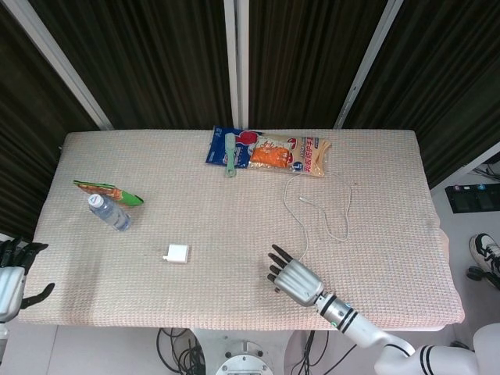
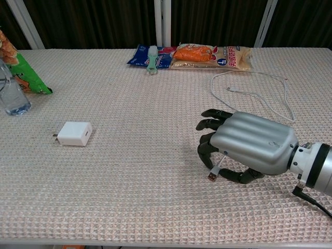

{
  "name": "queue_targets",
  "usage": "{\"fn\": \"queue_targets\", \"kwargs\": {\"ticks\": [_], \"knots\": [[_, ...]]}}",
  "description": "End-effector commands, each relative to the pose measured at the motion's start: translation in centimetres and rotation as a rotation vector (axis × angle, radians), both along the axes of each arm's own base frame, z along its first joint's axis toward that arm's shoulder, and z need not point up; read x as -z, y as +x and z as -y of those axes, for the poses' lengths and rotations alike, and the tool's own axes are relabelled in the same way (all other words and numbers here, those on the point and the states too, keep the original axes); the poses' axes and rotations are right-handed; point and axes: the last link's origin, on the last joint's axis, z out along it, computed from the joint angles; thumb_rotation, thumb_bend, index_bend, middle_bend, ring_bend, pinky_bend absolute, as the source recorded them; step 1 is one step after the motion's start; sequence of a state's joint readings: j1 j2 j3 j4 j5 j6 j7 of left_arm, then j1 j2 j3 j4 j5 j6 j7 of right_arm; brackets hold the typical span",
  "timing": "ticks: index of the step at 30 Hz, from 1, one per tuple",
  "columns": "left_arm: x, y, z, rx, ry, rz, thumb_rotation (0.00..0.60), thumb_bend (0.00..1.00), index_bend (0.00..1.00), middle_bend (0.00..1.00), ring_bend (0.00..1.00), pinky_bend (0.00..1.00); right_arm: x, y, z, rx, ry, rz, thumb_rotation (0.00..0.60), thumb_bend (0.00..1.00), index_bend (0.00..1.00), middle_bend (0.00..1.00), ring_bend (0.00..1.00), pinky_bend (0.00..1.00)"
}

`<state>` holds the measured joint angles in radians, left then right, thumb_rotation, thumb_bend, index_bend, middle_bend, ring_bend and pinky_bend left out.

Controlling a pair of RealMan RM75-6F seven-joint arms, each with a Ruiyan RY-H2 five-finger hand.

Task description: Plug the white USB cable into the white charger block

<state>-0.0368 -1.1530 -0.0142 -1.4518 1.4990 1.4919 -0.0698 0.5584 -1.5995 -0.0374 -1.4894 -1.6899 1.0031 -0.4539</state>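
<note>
The silver right hand (image 2: 244, 148) curls dark fingers (image 2: 206, 151) around the thin white USB cable (image 2: 282, 101), well apart from the small white square charger block (image 2: 75, 133).

Charger block (image 2: 75, 133) lies left of the right hand (image 2: 249, 148), snack bags (image 2: 210, 55) behind.

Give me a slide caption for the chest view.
Right hand over the white USB cable's plug, white charger block apart on the table.
</note>
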Motion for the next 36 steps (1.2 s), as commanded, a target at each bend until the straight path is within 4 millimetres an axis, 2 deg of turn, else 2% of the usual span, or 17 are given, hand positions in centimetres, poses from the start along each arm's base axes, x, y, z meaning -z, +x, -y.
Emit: {"fn": "queue_targets", "kwargs": {"ticks": [1, 9, 15, 19, 26, 29, 36], "knots": [[-0.1, 0.1, -0.1, 0.007, -0.002, -0.004, 0.600, 0.19, 0.21, 0.19, 0.00, 0.00, -0.7, 0.4, 0.1, 0.020, -0.014, 0.052, 0.600, 0.34, 0.58, 0.40, 0.15, 0.01], [0.0, 1.9, -2.1, 0.095, -0.054, -0.038, 0.600, 0.19, 0.21, 0.19, 0.00, 0.00, -3.6, 0.5, 1.6, 0.080, -0.075, 0.138, 0.600, 0.36, 0.58, 0.49, 0.25, 0.05], [1.1, 4.7, -5.3, 0.208, -0.147, -0.051, 0.600, 0.19, 0.21, 0.19, 0.00, 0.00, -6.2, 0.3, 2.9, 0.141, -0.124, 0.183, 0.600, 0.37, 0.58, 0.51, 0.29, 0.07], [3.1, 7.0, -8.0, 0.279, -0.245, -0.039, 0.600, 0.19, 0.21, 0.19, 0.00, 0.00, -8.4, 0.7, 3.8, 0.160, -0.166, 0.203, 0.600, 0.38, 0.58, 0.52, 0.29, 0.07], [9.1, 11.5, -11.2, 0.365, -0.476, -0.017, 0.600, 0.19, 0.23, 0.20, 0.01, 0.00, -12.1, 1.7, 4.8, 0.162, -0.252, 0.218, 0.600, 0.38, 0.58, 0.52, 0.29, 0.07], [11.4, 13.0, -11.8, 0.387, -0.530, -0.003, 0.600, 0.21, 0.25, 0.23, 0.06, 0.00, -12.9, 1.7, 4.9, 0.169, -0.266, 0.222, 0.600, 0.38, 0.58, 0.52, 0.29, 0.07], [15.0, 15.0, -13.0, 0.386, -0.599, -0.002, 0.600, 0.24, 0.26, 0.23, 0.06, 0.00, -13.3, 1.1, 4.9, 0.189, -0.264, 0.216, 0.600, 0.38, 0.58, 0.52, 0.29, 0.07]]}}
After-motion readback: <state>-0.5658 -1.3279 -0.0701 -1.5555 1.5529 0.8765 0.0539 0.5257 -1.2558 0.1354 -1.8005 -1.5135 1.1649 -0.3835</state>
